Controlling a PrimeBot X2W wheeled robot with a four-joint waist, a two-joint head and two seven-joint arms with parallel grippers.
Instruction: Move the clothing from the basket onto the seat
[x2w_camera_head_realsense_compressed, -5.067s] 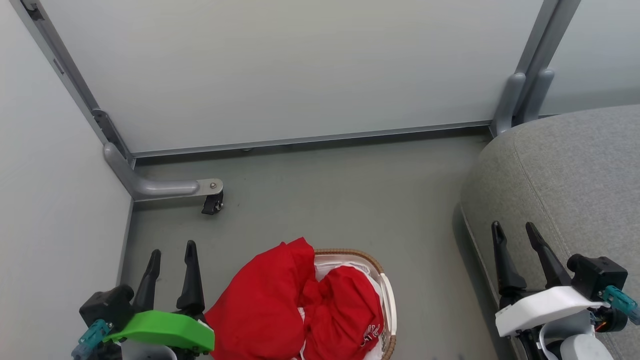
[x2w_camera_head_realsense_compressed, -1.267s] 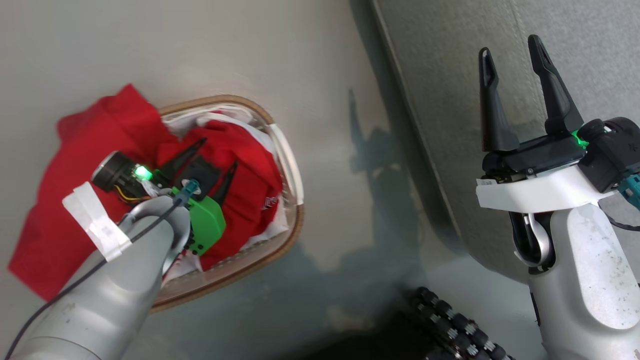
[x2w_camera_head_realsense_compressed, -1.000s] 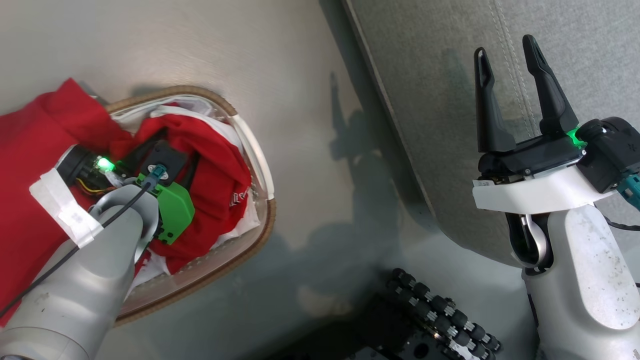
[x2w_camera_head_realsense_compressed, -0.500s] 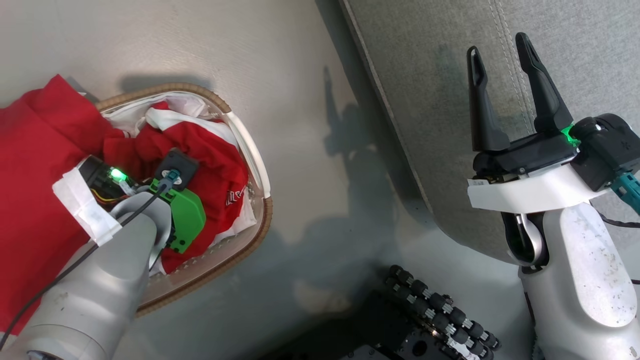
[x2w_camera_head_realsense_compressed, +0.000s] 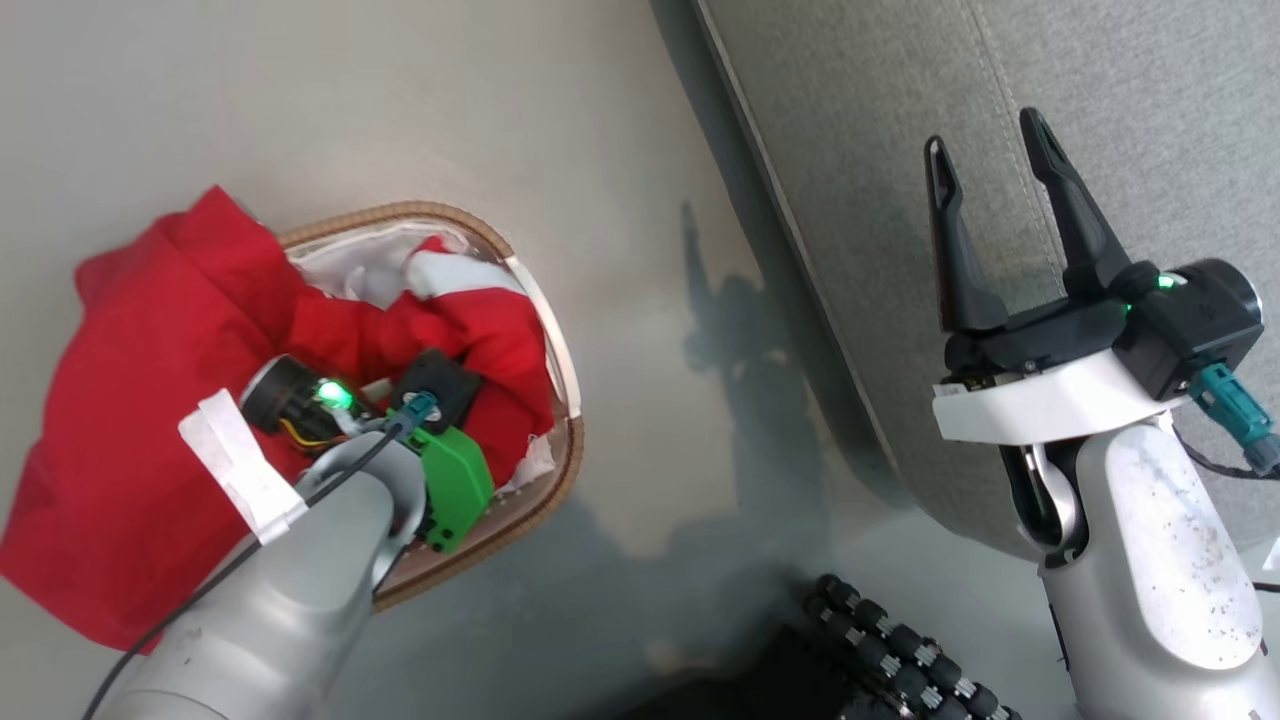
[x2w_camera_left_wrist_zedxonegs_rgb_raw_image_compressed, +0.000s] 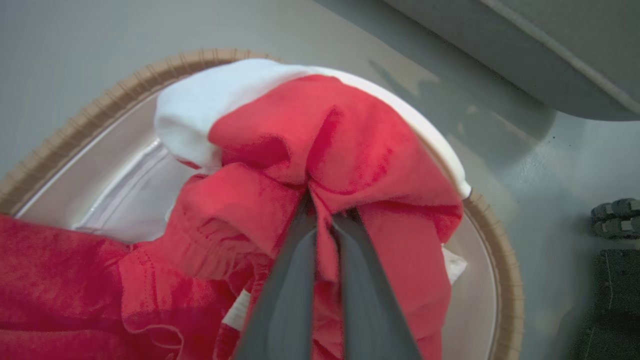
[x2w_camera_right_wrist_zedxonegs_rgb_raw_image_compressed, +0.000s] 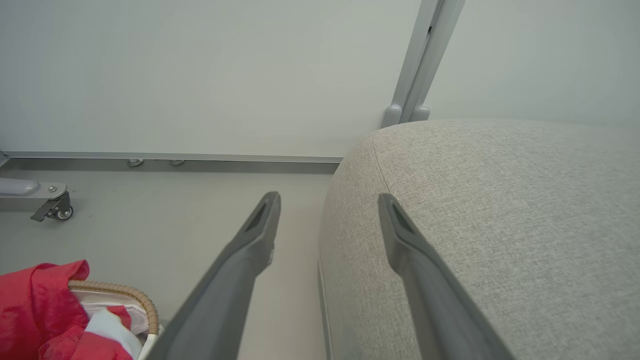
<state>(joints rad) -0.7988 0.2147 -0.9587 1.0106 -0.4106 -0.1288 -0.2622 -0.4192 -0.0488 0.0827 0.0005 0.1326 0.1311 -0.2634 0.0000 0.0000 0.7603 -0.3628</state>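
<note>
The white basket (x2w_camera_head_realsense_compressed: 556, 470) with its brown woven rim stands on the floor at the left. A red garment of the clothing (x2w_camera_head_realsense_compressed: 140, 420) hangs over its far-left rim, and another (x2w_camera_head_realsense_compressed: 500, 345) with a white panel lies bunched inside. In the left wrist view my left gripper (x2w_camera_left_wrist_zedxonegs_rgb_raw_image_compressed: 327, 212) is shut on a fold of that inner garment (x2w_camera_left_wrist_zedxonegs_rgb_raw_image_compressed: 350, 145), above the basket (x2w_camera_left_wrist_zedxonegs_rgb_raw_image_compressed: 505, 280). My right gripper (x2w_camera_head_realsense_compressed: 985, 170) is open with nothing between its fingers, held over the edge of the grey seat (x2w_camera_head_realsense_compressed: 1150, 90). The right wrist view shows that gripper (x2w_camera_right_wrist_zedxonegs_rgb_raw_image_compressed: 327, 200) beside the seat (x2w_camera_right_wrist_zedxonegs_rgb_raw_image_compressed: 500, 210).
Grey floor (x2w_camera_head_realsense_compressed: 640, 420) runs between the basket and the seat. Dark rollers of my base (x2w_camera_head_realsense_compressed: 890, 640) sit at the bottom. A pale partition wall, a metal post (x2w_camera_right_wrist_zedxonegs_rgb_raw_image_compressed: 425, 60) and a castor foot (x2w_camera_right_wrist_zedxonegs_rgb_raw_image_compressed: 55, 210) stand at the far side.
My left gripper has shut on the red garment in the basket, and the fabric has bunched up around it. The head camera has shifted. The right gripper stays open.
</note>
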